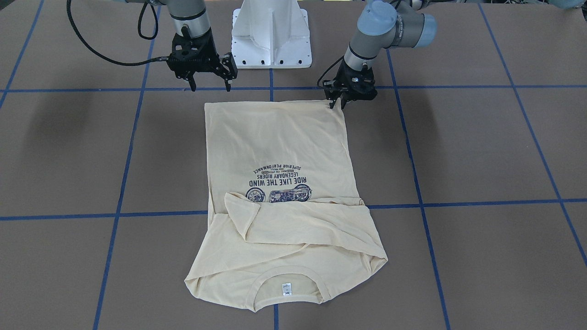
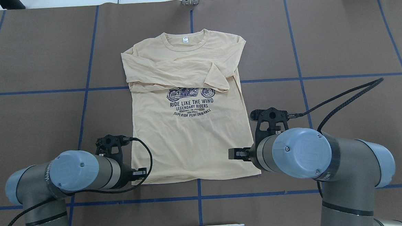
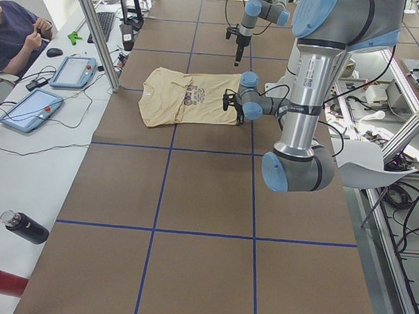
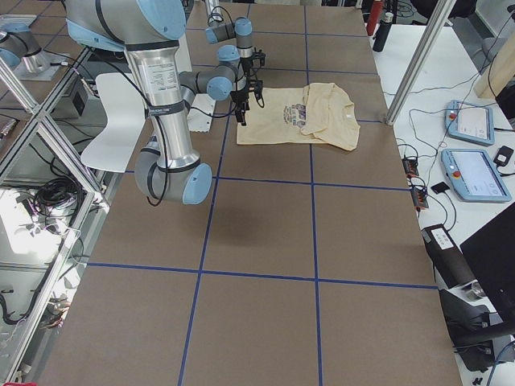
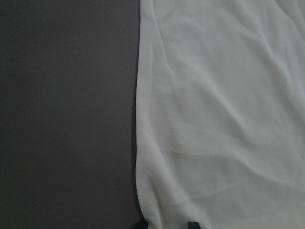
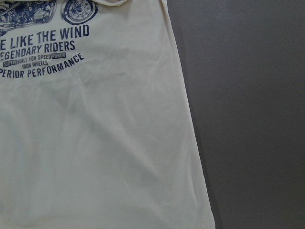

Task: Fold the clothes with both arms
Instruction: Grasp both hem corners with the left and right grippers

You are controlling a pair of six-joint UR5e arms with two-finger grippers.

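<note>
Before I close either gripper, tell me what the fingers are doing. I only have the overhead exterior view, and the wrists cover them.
Observer: In the front-facing view the right gripper is wide open. Its tips are clear of the shirt and touch no cloth.
Operator: Now the left one.
Observer: The left gripper has its tips down at the other hem corner. Its wrist view shows two fingertips apart, with cloth lying flat between them.
Operator: Compare their heights.
Observer: The right wrist view takes in the print and shows no fingertips, so the right gripper probably sits higher than the left.
</note>
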